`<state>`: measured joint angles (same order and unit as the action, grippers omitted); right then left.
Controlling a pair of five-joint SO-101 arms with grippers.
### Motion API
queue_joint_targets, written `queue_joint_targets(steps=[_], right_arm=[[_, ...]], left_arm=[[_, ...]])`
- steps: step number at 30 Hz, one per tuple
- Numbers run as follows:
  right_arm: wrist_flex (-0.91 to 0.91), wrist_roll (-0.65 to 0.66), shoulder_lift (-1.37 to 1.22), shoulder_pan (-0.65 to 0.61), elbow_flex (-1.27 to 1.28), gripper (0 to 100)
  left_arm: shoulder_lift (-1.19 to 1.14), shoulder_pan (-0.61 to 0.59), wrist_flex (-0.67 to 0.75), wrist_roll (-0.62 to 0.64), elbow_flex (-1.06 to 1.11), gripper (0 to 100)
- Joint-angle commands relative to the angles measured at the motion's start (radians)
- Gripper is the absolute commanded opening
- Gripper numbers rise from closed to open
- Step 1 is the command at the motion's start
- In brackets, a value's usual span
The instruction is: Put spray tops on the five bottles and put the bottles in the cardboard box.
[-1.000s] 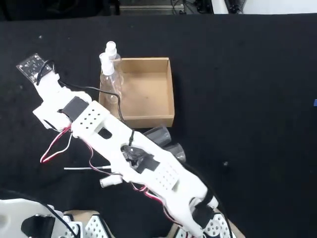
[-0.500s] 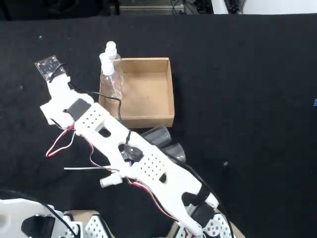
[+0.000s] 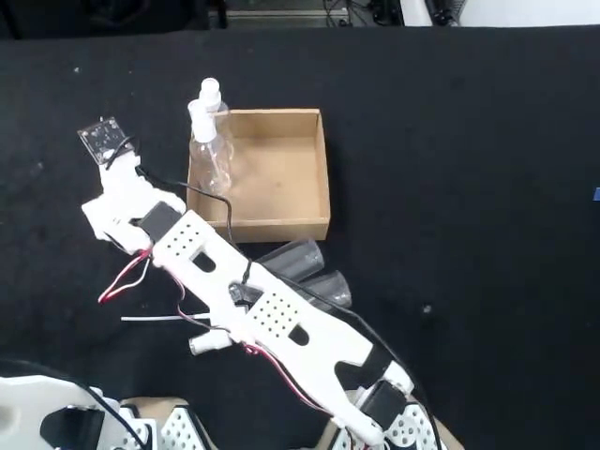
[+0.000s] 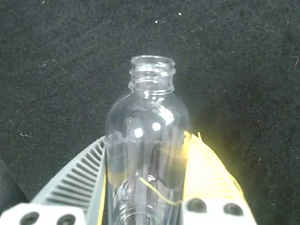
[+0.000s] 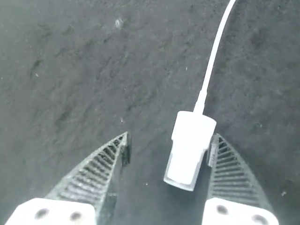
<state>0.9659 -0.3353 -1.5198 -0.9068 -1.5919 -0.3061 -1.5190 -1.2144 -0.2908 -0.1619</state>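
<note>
Black cloth (image 3: 469, 187) covers the whole surface. The left gripper (image 4: 147, 137) clamps an uncapped clear bottle (image 4: 150, 112); the right gripper (image 5: 171, 136) stands wide around a spray top (image 5: 190, 147) lying on the cloth. Beyond, two capped bottles (image 3: 208, 141) stand against a wall of the cardboard box (image 3: 323, 169).

High camera: fixed above table (image 3: 469, 187), facing down at an angle; arm bases at 6 o'clock, box (image 3: 277, 173) toward 11. Left wrist camera: very near, sighting along left gripper (image 4: 147, 139) past bottle (image 4: 149, 117). Right wrist camera: near, facing down over right gripper (image 5: 169, 137) (spray top (image 5: 190, 147) between fingers (image 5: 93, 183)). All share the black table.
</note>
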Motion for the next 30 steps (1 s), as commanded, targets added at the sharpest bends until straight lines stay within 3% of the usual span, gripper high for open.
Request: queue_joint_targets(steps=[1, 10, 16, 21, 30], right_arm=[[-0.052, -0.006, 0.010, 0.026, -0.068, 24.0], [-0.071, -0.006, -0.016, 0.028, -0.070, 23.5], [-0.035, -0.054, -0.015, 0.044, -0.067, 1.0], [0.063, -0.110, -0.007, 0.052, -0.079, 8.7], [0.327, -0.104, 0.104, 0.043, -0.079, 1.4]], left_arm=[[0.017, -0.010, 0.003, -0.012, -0.051, 3], [0.017, -0.010, 0.003, -0.012, -0.050, 3], [0.017, -0.012, 0.003, -0.012, -0.051, 3], [0.017, -0.012, 0.003, -0.012, -0.056, 3], [0.017, -0.012, 0.003, -0.012, -0.061, 3]])
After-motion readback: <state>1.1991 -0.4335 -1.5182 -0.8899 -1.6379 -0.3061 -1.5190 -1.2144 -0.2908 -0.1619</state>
